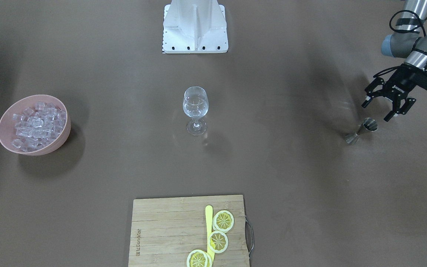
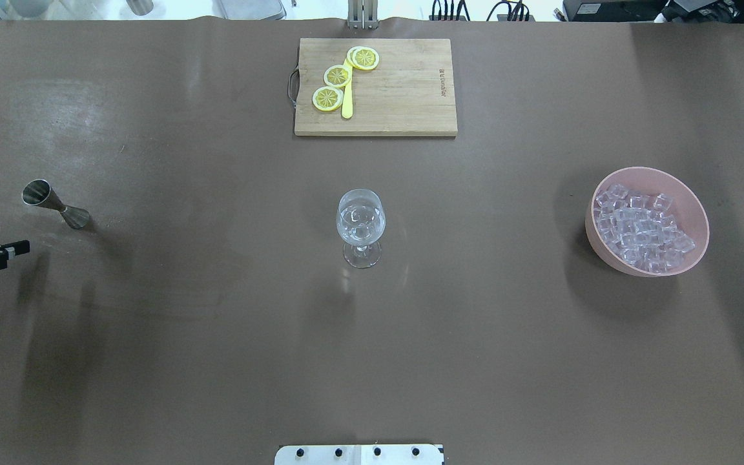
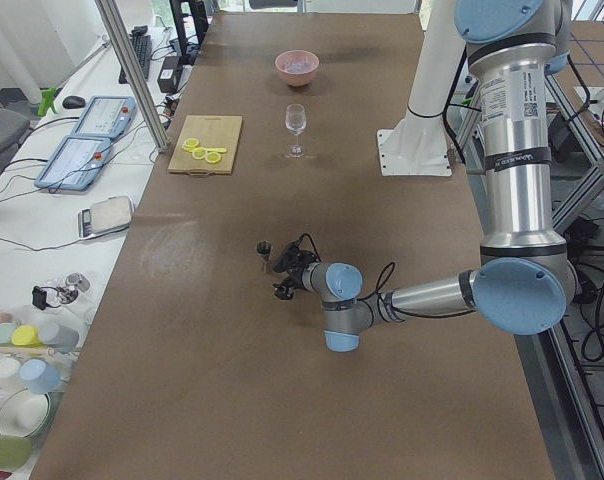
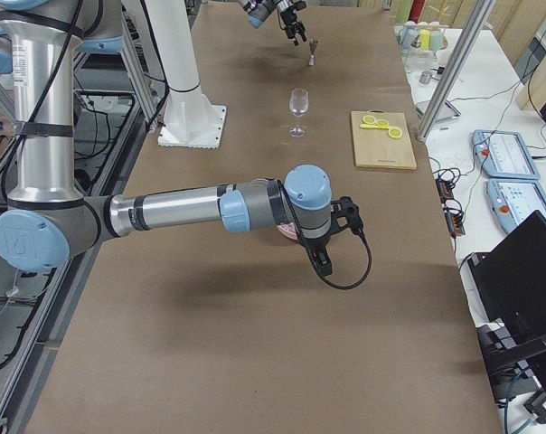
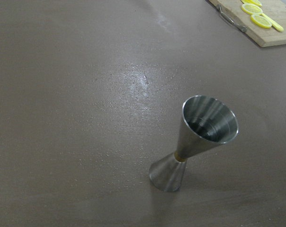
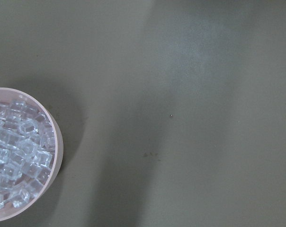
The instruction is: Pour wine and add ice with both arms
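Note:
A clear wine glass point(image 2: 360, 223) stands upright mid-table, with glassy contents I cannot make out; the wine is too faint to see. The ice point(image 2: 640, 229) is heaped in a pink bowl point(image 2: 692, 213) on the right, and both also show in the right wrist view, the ice point(image 6: 17, 151) inside the bowl's rim point(image 6: 57, 142). A steel jigger point(image 1: 361, 130) stands upright at the left; its top cup looks empty in the left wrist view point(image 5: 195, 142). My left gripper point(image 1: 382, 105) is open and empty, just left of the jigger, apart from it. My right gripper point(image 4: 338, 237) hangs near the bowl; I cannot tell its state.
A wooden cutting board point(image 2: 404, 97) with lemon slices point(image 2: 338, 76) and a yellow knife lies at the far edge. The white pedestal point(image 1: 195, 27) stands at the robot's side of the table.

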